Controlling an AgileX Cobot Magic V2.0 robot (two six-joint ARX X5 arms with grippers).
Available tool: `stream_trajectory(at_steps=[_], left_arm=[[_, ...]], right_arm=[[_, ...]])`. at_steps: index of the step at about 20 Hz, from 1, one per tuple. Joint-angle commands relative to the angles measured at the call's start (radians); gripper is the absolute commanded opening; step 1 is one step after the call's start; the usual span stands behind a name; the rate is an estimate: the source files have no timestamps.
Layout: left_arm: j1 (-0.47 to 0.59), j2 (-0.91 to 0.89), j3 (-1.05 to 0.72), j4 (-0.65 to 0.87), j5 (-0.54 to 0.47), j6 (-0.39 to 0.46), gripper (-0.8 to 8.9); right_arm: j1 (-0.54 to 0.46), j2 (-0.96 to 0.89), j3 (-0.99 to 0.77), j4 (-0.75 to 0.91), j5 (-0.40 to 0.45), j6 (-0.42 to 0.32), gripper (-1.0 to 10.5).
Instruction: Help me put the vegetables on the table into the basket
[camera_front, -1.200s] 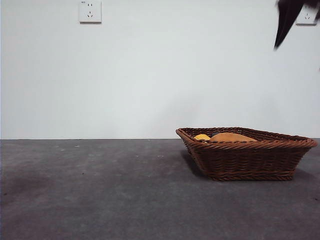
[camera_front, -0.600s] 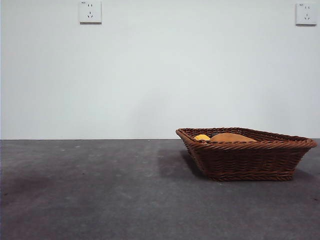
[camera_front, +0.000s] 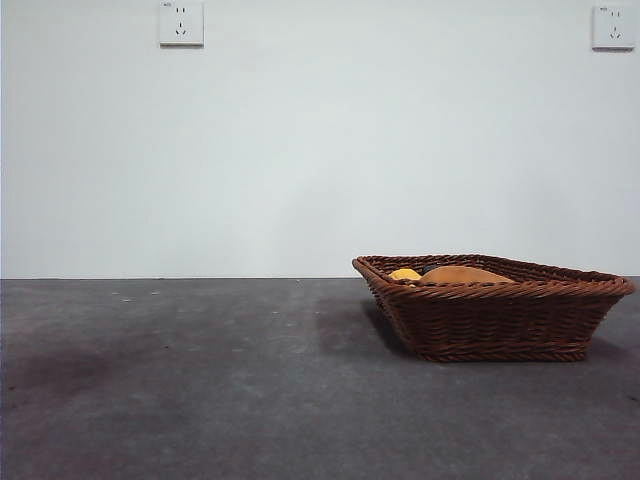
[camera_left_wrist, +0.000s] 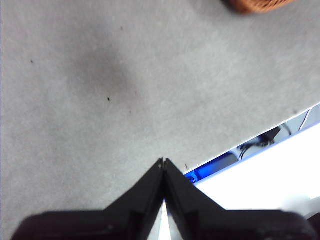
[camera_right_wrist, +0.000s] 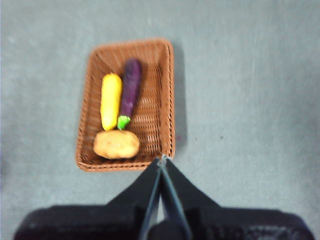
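Wicker basket (camera_right_wrist: 160, 95) now holds all three vegetables, so we judge the task done. In the right wrist view the corn cob (camera_right_wrist: 111, 101) and the eggplant (camera_right_wrist: 129, 92) lie side by side along the basket's length, just beside each other, the eggplant's green cap pointing toward the potato (camera_right_wrist: 116, 144). The potato sits crosswise at one end, near the rim. That layout fits three separate drops into a shallow tray: long items parallel, the bulky one filling the free end.

From the front view the corn cob and potato tops peek over the braided rim; the eggplant shows as a dark bit between them. No vegetable shows on the table (camera_front: 200, 380) in any view.

Right gripper (camera_right_wrist: 162, 160) hangs high above the table, just outside one short end of the basket, jaws pressed together, holding nothing. Left gripper (camera_left_wrist: 163, 161) is also closed and empty, over bare table near its edge, well apart from the basket, of which we see only a corner. We read both as still moving.

Versus the earlier front frames: a second ago a dark arm tip showed at the top right corner, by the wall socket (camera_front: 613, 27); half a second ago it was already gone, same as now. Basket and contents sit unchanged across all three.
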Motion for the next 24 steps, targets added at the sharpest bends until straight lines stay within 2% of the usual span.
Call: stream_trajectory(at_steps=[1,2,3,5,7,8,11,13,16,18,20,24], left_arm=[[-0.003,0.052,-0.003,0.026,0.003,-0.006,-0.04],[0.001,0.069,-0.003,0.05,0.004,-0.005,-0.04],[0.019,0.071,-0.003,0.09,-0.032,0.066,-0.04],[0.059,0.058,-0.004,0.188,-0.079,0.282,-0.04],[0.127,0.007,-0.034,0.348,-0.051,0.474,-0.04],[0.173,-0.034,-0.077,0.448,-0.028,0.518,-0.04],[0.34,-0.193,-0.32,0.81,0.014,0.502,-0.04],[0.432,-0.322,-0.543,1.043,0.074,0.434,-0.04],[0.507,-0.522,-0.842,1.276,0.121,0.312,-0.04],[0.525,-0.644,-0.972,1.303,0.115,0.26,-0.04],[0.543,-0.743,-1.048,1.29,0.116,0.258,-0.04],[0.577,-0.795,-1.077,1.174,0.112,0.259,-0.04]], right_arm=[[0.001,0.052,-0.005,-0.019,0.001,0.01,0.0],[0.001,0.079,-0.005,-0.018,0.002,0.01,0.0],[0.001,0.106,-0.005,-0.011,0.001,0.01,0.0],[0.001,0.159,-0.005,0.014,0.002,0.01,0.0],[0.0,0.204,-0.005,0.043,0.002,0.011,0.0],[0.0,0.225,-0.005,0.063,0.003,0.01,0.0],[0.0,0.279,-0.005,0.146,0.005,0.01,0.0],[0.0,0.305,-0.005,0.214,0.005,0.01,0.0],[0.0,0.329,-0.005,0.319,0.005,0.01,0.0],[0.0,0.333,-0.005,0.382,0.008,0.01,0.0],[0.0,0.333,-0.005,0.436,0.008,0.011,0.0],[0.0,0.333,-0.005,0.497,0.008,0.011,0.0]])
